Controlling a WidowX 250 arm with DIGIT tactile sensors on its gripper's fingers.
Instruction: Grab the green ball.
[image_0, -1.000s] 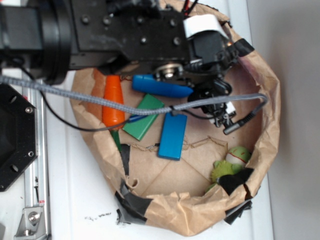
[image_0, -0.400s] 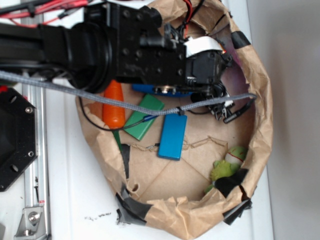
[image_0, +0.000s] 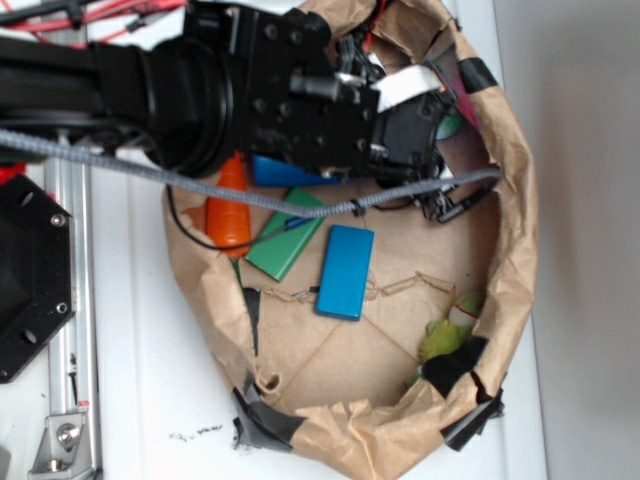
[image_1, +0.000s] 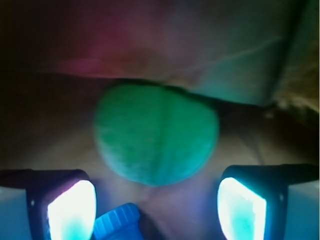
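A robot-manipulation laboratory bench; a black robot arm (image_0: 200, 90) with exposed bolt heads and a braided grey cable (image_0: 250, 195) reaches over a white tabletop (image_0: 130, 390); a black hexagonal mounting plate (image_0: 30, 280) and a slotted aluminium rail (image_0: 65, 400) sit at the left edge; red wires (image_0: 90, 15) run along the top; the workspace proper is a makeshift brown paper bin (image_0: 400, 430) (patched with black tape) holding assorted small toys and blocks.
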